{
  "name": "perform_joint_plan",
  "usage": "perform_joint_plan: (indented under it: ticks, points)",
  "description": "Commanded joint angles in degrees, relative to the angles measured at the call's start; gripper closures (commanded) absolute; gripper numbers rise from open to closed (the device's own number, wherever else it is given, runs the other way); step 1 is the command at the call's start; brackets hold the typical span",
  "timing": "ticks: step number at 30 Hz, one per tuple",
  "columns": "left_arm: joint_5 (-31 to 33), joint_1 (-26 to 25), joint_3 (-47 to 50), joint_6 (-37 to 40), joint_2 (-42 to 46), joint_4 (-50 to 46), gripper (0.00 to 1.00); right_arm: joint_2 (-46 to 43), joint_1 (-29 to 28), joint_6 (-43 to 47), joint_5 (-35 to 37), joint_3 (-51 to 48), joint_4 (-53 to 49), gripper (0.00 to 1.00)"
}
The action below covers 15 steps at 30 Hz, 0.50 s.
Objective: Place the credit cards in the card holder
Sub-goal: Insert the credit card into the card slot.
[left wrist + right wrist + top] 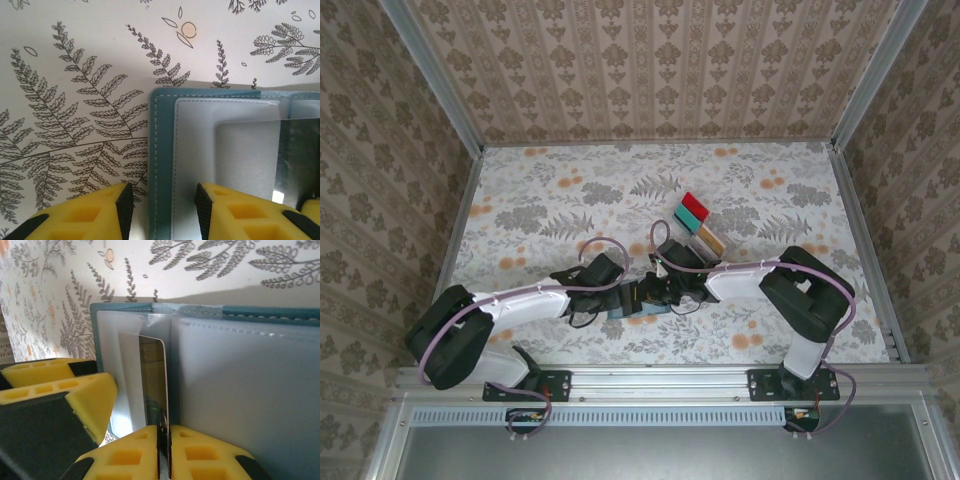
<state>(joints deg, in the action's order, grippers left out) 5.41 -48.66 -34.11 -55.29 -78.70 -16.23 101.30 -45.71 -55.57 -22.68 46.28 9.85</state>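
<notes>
Insertion step: the right gripper, pinching a dark thin plastic card, is feeding it into the open teal folding card holder lying on the floral table while the left gripper's spread fingers are straddling its edge; next, push deeper, then release.

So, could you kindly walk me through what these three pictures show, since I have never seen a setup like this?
The overhead picture looks down on two robot arms bolted at the near edge of a flower-patterned table. The other two pictures come from small cameras on each arm's wrist, so you see its yellow fingers up close.

Both arms meet over an opened teal card holder. The left pincer straddles the holder's edge, seemingly steadying it. The right pincer pinches a dark card standing on edge, its far end in a grey pocket of the holder.

Farther back stands a clear rack with more cards, red, teal and tan.
</notes>
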Motion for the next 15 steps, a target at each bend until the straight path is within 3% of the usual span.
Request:
perform_joint_plan:
  ticks: [1,15]
  points:
    - [-1.5,-0.5,0.1,0.2,0.0,0.5,0.57,2.5,-0.6,-1.1,2.2,1.6,-4.0,0.86]
    - [-3.5,-0.4,1.4,0.3,0.4,4.4,0.59,2.5,-2.7,-0.4,6.5,9.7,-16.6,0.84]
